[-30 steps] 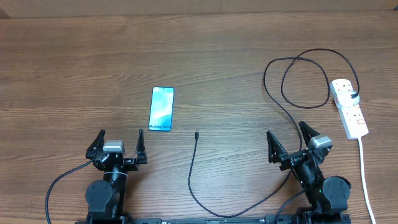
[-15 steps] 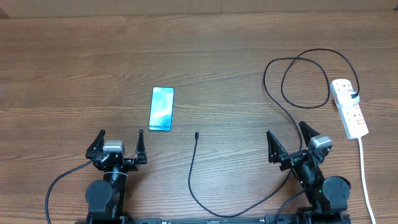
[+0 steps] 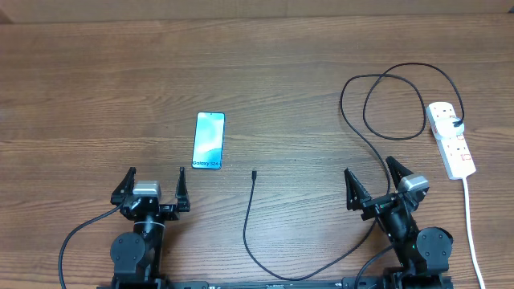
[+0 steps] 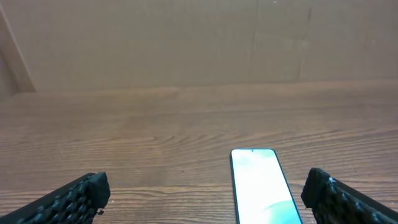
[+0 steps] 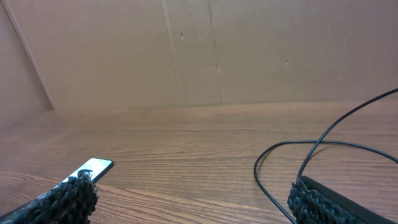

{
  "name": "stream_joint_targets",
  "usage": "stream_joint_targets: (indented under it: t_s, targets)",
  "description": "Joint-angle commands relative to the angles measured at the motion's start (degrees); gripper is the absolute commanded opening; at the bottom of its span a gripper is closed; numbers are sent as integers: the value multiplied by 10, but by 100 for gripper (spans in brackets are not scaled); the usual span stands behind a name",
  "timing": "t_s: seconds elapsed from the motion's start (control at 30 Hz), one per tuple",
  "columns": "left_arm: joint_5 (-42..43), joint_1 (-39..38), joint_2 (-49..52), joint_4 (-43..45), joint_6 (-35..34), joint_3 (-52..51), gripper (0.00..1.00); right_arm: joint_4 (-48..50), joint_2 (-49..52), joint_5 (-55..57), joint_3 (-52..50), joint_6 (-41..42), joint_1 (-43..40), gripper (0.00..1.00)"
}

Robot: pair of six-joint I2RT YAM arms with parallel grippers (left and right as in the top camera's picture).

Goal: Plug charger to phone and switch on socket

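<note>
One phone (image 3: 209, 140), one black charger cable (image 3: 245, 221), one white power strip (image 3: 451, 140), two grippers on a wooden table (image 3: 96, 80); phone flat left of centre, cable tip just right of it, apart; cable's far end plugged into strip at right edge; left gripper (image 3: 154, 178) and right gripper (image 3: 369, 168) raised at near edge, fingers spread wide, holding nothing.
</note>
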Motion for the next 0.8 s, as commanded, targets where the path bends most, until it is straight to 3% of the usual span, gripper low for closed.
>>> stream_joint_targets:
  t_s: [0.0,0.77]
  targets:
    - [-3,5,-5,1,11,-2,100,2,-4,-3,-5,2,-3,100]
    - [-3,5,-5,1,11,-2,100,2,7,-3,-5,2,-3,100]
